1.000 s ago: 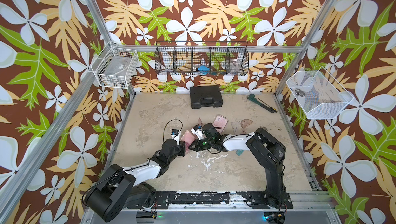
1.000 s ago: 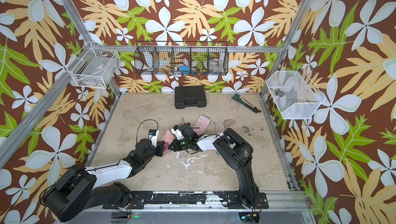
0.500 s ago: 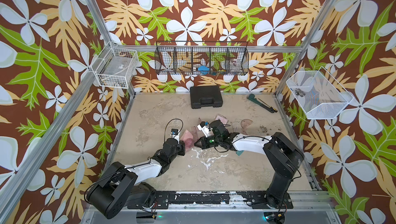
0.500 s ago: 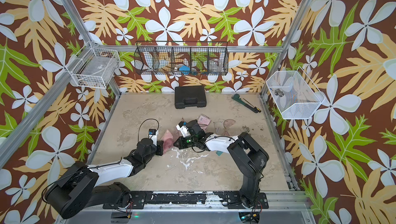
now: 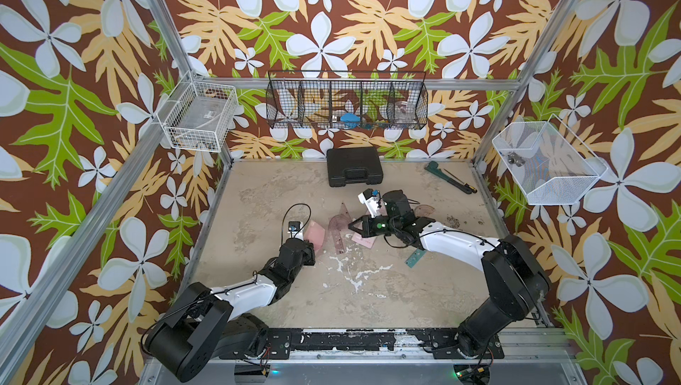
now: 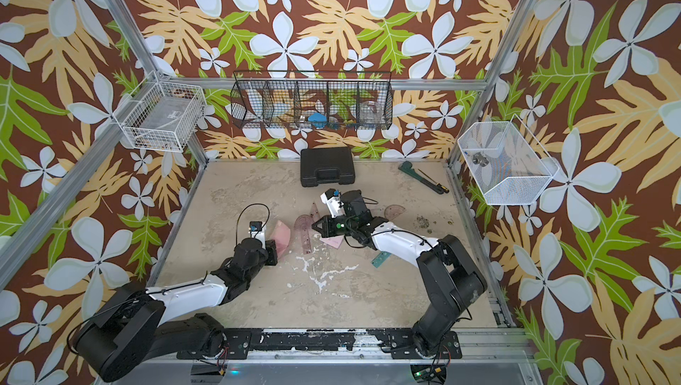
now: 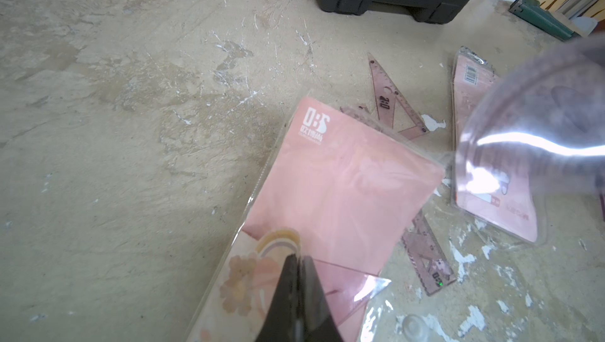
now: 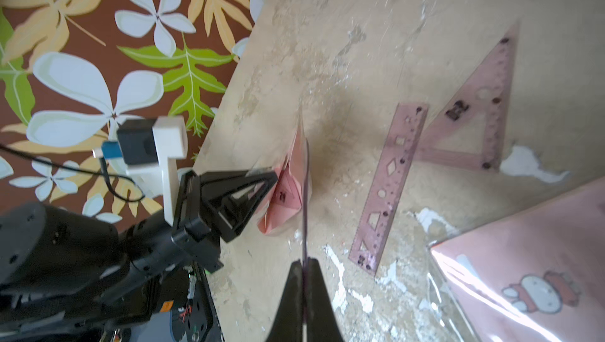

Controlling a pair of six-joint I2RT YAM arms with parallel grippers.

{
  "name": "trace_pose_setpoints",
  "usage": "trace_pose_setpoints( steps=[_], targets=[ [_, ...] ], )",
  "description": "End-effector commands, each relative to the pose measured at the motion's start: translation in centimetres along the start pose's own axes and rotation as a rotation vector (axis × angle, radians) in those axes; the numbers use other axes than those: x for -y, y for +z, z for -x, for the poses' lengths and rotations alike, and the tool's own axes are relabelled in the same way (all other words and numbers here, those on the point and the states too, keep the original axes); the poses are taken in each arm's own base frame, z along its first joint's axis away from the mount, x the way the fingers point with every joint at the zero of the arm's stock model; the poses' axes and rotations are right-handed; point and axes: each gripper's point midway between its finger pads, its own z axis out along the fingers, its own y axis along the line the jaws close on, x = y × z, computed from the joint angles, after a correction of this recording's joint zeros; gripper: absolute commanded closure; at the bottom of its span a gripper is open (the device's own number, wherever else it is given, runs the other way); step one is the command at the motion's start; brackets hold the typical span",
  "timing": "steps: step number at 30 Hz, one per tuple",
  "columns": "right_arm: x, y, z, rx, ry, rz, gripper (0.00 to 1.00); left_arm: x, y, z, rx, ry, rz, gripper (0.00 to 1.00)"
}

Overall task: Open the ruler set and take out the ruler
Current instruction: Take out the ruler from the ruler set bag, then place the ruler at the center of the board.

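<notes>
Left arm stretched low over beige tabletop [image 5: 258,199]. Left gripper [image 7: 298,260] pinched closed on clear sleeve with pink card [image 7: 343,186]. Right arm bent inward, wrist rolled sideways. Right gripper [image 8: 304,263] clamped on translucent purple protractor [image 5: 337,224]. Purple straight ruler [image 8: 389,186] out of sleeve, flat on tabletop near both claws, touching purple set square [image 8: 474,117]. Black plastic case [image 5: 353,166] by back wall.

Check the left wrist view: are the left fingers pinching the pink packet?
Yes, the left fingers are shut together on the pink packet's flower-printed end.
</notes>
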Motion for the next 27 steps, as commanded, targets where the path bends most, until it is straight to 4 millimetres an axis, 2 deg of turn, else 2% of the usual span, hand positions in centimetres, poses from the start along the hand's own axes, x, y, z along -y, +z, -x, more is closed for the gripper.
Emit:
trace_pose_setpoints(
  steps=[1,4,8,17,18,20,21,24,27],
  targets=[
    [2.6,2.0,2.1,0.038,0.047,-0.063,1.00,-0.6,0.0,-0.3,-0.006,-0.008,0.030,1.00],
    [5.1,5.3,2.8,0.004,0.112,-0.091,1.00,-0.7,-0.2,-0.2,-0.001,-0.010,0.034,1.00],
    [6.9,8.6,3.4,0.002,0.155,-0.080,1.00,-0.8,-0.4,-0.2,0.009,-0.016,0.030,1.00],
    [9.6,11.4,5.2,0.058,0.208,-0.103,1.00,-0.7,-0.2,-0.2,0.005,-0.015,0.028,1.00],
    [9.9,11.6,5.4,0.056,0.213,-0.110,0.97,-0.6,-0.2,-0.1,0.006,-0.014,0.026,1.00],
    [10.3,12.0,5.5,0.031,0.224,-0.109,0.72,-0.7,-0.3,-0.2,0.006,-0.013,0.027,1.00],
    [10.4,12.1,5.4,0.017,0.231,-0.110,0.66,-0.6,-0.3,-0.1,0.007,-0.014,0.025,1.00],
    [9.9,10.8,6.1,0.033,0.216,-0.131,0.54,-0.7,-0.3,-0.1,0.008,-0.013,0.025,1.00],
    [8.4,8.1,7.0,0.065,0.160,-0.174,0.51,-0.6,-0.3,-0.1,0.008,-0.012,0.022,1.00]
  ],
)
